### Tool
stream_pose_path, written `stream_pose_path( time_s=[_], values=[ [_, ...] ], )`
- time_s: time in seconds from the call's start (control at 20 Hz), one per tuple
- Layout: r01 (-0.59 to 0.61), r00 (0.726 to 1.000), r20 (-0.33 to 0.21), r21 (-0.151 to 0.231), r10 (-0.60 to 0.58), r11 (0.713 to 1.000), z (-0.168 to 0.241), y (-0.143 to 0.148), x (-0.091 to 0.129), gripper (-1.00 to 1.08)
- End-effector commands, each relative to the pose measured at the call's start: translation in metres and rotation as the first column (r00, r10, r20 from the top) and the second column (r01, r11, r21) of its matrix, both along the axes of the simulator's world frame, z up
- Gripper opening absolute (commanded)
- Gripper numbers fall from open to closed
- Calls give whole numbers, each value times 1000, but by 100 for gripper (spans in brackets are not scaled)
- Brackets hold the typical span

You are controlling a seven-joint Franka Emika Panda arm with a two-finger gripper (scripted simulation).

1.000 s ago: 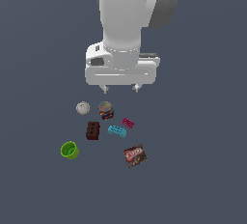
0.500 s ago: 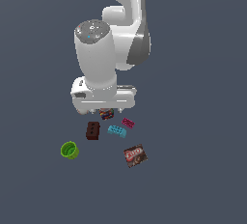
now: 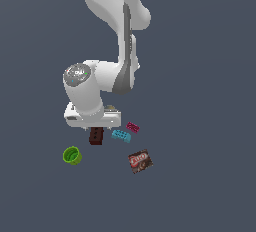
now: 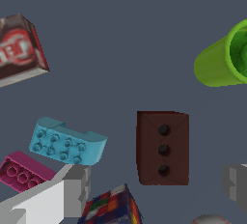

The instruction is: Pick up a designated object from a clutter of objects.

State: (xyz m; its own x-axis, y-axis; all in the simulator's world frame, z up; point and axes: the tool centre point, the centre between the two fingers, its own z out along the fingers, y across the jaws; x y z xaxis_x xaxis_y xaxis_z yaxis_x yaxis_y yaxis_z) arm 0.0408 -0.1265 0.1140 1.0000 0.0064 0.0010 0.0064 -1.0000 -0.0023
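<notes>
Brown brick [image 4: 162, 148] lies flat on a plain dark grey-blue floor [image 3: 200, 186] that fills every view; I see no walls or edges. My white arm [image 3: 107, 51] towers over the clutter. Its gripper [image 4: 157, 189] hangs above the brick, fingers [image 4: 77, 189] spread wide on either side of it, holding nothing. Near the brick: a green cup [image 3: 72, 155], a red-brown packet [image 3: 139, 161], a colourful can [image 4: 113, 208], a cyan brick [image 3: 121, 136], a magenta brick [image 3: 132, 127]. A white ball [image 4: 210, 219] peeks in.
</notes>
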Motion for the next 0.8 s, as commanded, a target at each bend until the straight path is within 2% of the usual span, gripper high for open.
stream_pose_path(
  time_s=[0.0, 0.25, 0.75],
  values=[
    [4, 1000, 1, -1, -4, 1000, -16, -10, -2, 100],
    [10, 1000, -1, -2, -10, 1000, -34, -22, -5, 100],
    [12, 1000, -2, -2, -12, 1000, -48, -23, -7, 100]
  ],
)
